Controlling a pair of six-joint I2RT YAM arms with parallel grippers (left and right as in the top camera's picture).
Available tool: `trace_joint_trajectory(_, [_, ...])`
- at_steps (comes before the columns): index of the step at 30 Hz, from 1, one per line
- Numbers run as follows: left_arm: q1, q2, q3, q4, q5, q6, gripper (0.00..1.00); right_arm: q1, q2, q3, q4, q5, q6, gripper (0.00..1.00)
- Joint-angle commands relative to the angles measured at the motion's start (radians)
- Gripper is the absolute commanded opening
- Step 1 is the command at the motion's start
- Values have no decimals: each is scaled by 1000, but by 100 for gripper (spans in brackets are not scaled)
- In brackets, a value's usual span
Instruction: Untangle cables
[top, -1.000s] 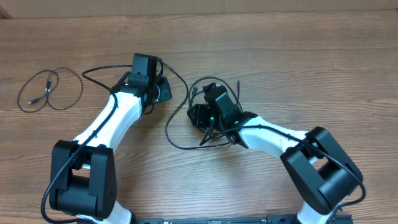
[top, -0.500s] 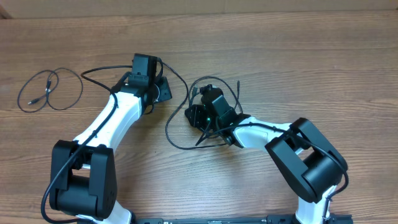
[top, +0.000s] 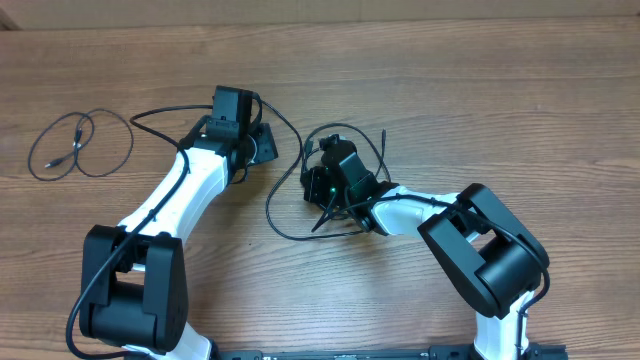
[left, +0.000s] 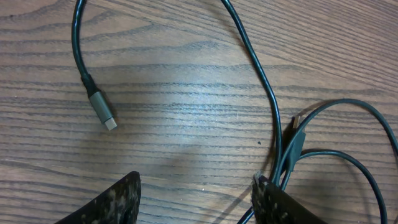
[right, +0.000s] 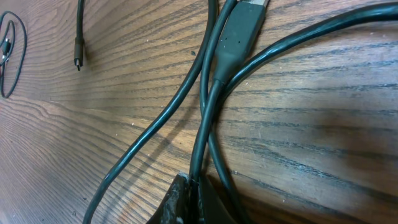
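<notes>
Thin, limp, light black cables are seen tangled at the centre of the overhead frame on a wood-grain tabletop (open room all round). One strand is pinched in the closed right pincer; the left pincer is spread, empty. Plug ends are judged the surest hold.

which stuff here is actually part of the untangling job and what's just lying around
job: tangled cables, pinched by the shut right pincer; open left pincer over them; looped cable lying apart at far left
just there: only the wooden table; no stray items in view
</notes>
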Motion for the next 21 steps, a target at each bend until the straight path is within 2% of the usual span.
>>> trace_joint_trajectory(1, [-2, 2, 0, -1, -1, -6, 59, -2, 3, -19, -17, -10, -2, 4])
trace_joint_trajectory(4, [-2, 2, 0, 0, 14, -7, 61, -18, -64, -19, -28, -61, -2, 4])
trace_joint_trajectory(12, [-1, 2, 0, 1, 32, -6, 78, -25, -145, -19, -31, -175, -2, 4])
trace_joint_trajectory(21, [-2, 2, 0, 0, 32, -6, 82, 10, -143, -19, -184, -177, -2, 4])
